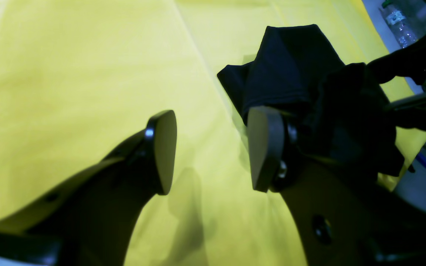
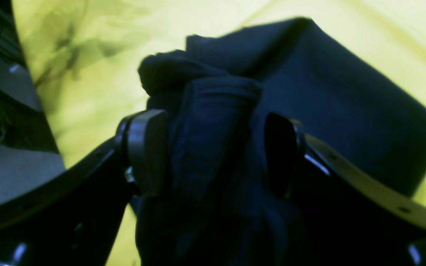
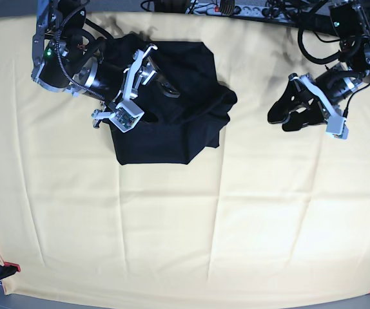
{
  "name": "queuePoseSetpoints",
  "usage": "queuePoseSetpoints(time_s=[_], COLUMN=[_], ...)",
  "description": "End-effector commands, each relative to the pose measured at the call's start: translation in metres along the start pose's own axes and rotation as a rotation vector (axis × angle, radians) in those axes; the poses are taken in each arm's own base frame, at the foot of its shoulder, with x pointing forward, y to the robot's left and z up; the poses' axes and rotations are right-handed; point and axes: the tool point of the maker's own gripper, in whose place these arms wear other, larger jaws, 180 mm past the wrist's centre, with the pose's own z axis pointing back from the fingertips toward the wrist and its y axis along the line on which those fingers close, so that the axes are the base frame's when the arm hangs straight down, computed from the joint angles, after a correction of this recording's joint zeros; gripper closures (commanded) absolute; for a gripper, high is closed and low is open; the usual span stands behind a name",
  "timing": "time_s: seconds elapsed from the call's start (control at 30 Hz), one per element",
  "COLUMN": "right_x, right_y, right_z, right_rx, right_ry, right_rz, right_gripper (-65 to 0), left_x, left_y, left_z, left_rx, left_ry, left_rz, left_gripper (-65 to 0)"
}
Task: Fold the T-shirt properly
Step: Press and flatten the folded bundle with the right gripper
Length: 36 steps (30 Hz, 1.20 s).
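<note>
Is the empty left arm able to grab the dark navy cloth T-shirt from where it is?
Probably yes: the left gripper is open, with only bare yellow tablecloth between it and the T-shirt.

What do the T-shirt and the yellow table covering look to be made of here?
The T-shirt looks like soft, matte, dark navy knit cloth: it bunches into limp folds between the right gripper jaws. The table covering looks like thin, matte, pale yellow woven fabric, going by its straight fold creases and slight wrinkles; the exact fibre cannot be told.
</note>
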Motion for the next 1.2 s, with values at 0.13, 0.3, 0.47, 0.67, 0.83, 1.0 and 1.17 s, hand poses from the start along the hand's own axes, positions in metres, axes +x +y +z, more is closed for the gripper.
queuePoseSetpoints(time_s=[0.13,0.3,0.47,0.67,0.83,1.0,1.17], right_x=[-0.007,0.000,0.035,0.021,0.010,0.014,0.031], right_y=[-0.014,0.004,0.043,0.099,0.148,0.145,0.128], right_z=[-0.012,-0.013,0.001,-0.020,-0.031,-0.037,-0.038], right_rx=[-0.003,0.110,0.316,0.472,0.595,0.580,0.538], right_ry=[-0.043,-0.098,-0.230,-0.099,-0.012,0.007,-0.005], right_rz=[-0.061,-0.147,-0.207,-0.149,-0.056,0.023,0.121], right_gripper=[-41.5,-3.1,0.0,0.0,-23.7,-34.0,-33.5], left_x=[0.016,0.017,0.017,0.018,0.019,0.018,0.018], left_y=[-0.004,-0.004,-0.004,-0.004,-0.005,-0.005,-0.005], left_z=[0.003,0.003,0.003,0.003,0.003,0.003,0.003], left_rx=[-0.017,-0.017,-0.017,-0.021,-0.026,-0.027,-0.027], left_ry=[-0.047,-0.051,-0.053,-0.059,-0.063,-0.062,-0.062], left_rz=[-0.030,-0.030,-0.030,-0.028,-0.025,-0.025,-0.025], left_gripper=[-32.8,-32.8,-32.8,-32.8,-32.8,-32.8,-32.8])
